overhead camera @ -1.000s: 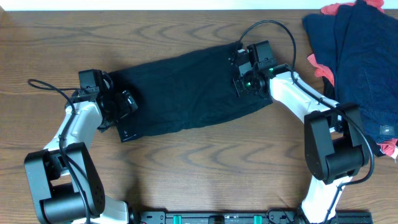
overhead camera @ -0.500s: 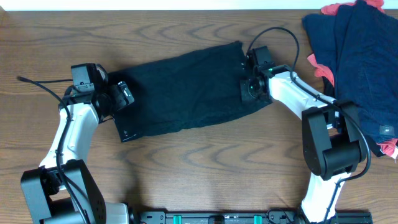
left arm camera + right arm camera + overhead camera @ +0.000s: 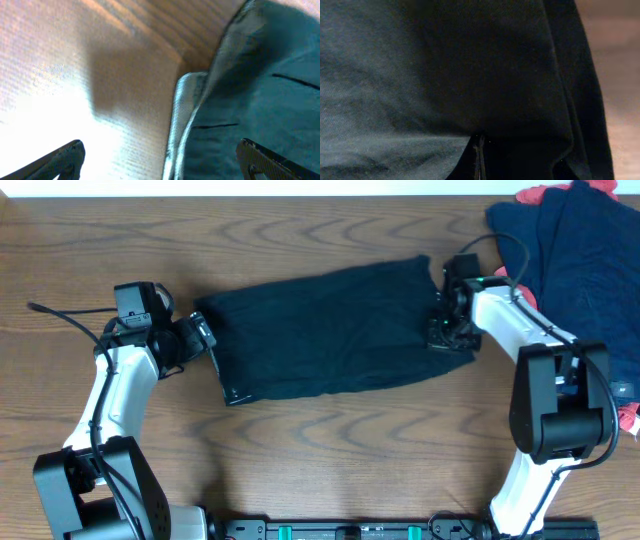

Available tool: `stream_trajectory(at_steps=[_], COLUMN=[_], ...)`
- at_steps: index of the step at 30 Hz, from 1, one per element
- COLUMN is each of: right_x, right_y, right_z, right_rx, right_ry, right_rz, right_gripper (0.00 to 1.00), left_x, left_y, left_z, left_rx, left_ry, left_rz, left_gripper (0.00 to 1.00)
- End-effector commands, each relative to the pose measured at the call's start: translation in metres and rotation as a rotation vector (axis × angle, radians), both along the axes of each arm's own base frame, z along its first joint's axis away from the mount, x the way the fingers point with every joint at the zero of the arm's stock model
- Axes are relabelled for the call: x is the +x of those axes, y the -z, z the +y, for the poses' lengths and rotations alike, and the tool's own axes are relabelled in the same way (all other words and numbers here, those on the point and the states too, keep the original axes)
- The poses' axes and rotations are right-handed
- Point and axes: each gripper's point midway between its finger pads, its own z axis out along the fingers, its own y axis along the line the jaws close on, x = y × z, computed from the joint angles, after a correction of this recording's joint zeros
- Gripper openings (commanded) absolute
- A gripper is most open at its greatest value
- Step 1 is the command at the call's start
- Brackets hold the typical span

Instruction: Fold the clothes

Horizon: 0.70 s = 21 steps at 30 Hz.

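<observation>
A: Where are the shorts [image 3: 330, 330]?

B: Mid-surface [image 3: 330, 450], laid out flat as one black band. Their long axis runs from about 9 o'clock to 3 o'clock.

A: And the arms?

B: One at each end. The left gripper [image 3: 200, 335] sits at the 9 o'clock end with its fingers spread wide. In its wrist view the hem and the pale lining [image 3: 182, 100] lie between the tips, but nothing is pinched. The right gripper [image 3: 445, 330] is on the 3 o'clock end.

A: Has it got a grip?

B: I cannot tell. Its wrist view is filled with dark cloth and a seam, and the closed fingertips show at the bottom. From overhead it rests on or against the cloth.

A: Why opposite ends?

B: Probably to keep the cloth spread and free of wrinkles, so that a fold can bring one end over the other. No fold looks made yet.

A: Anything in the way?

B: A pile [image 3: 570, 270] of navy and red garments lies at 2 o'clock, close behind the right arm. A wide lift there could snag it.
</observation>
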Motion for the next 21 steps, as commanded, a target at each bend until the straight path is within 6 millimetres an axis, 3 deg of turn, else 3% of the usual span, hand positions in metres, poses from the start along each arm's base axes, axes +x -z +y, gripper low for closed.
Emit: stream_trajectory(at_steps=[1,6,10,16,21], right_x=[-0.02,-0.023,-0.006,0.034,0.062], right_y=[0.01,0.0,-0.024,-0.084,-0.122], right_z=[0.003,0.042,0.058,0.061,0.05], right_rx=[0.056,0.239,0.256,0.257,0.237], right_ry=[0.034,-0.058,-0.206,-0.266,-0.288], right_rz=[0.092,0.093,-0.012,-0.212,-0.334], right_gripper=[0.01,0.01,0.04,0.12,0.16], left_x=[0.0,-0.01,-0.009,0.002,0.001], left_y=[-0.008,-0.003,-0.002,0.001,0.02], left_z=[0.0,-0.008,-0.022,-0.042,-0.045], left_rx=[0.005,-0.005,-0.008,-0.036,-0.058], left_ry=[0.016,0.033,0.072,0.128,0.126], left_rz=[-0.004,0.044,0.046,0.019,0.066], left_gripper=[0.98,0.98,0.98,0.98,0.98])
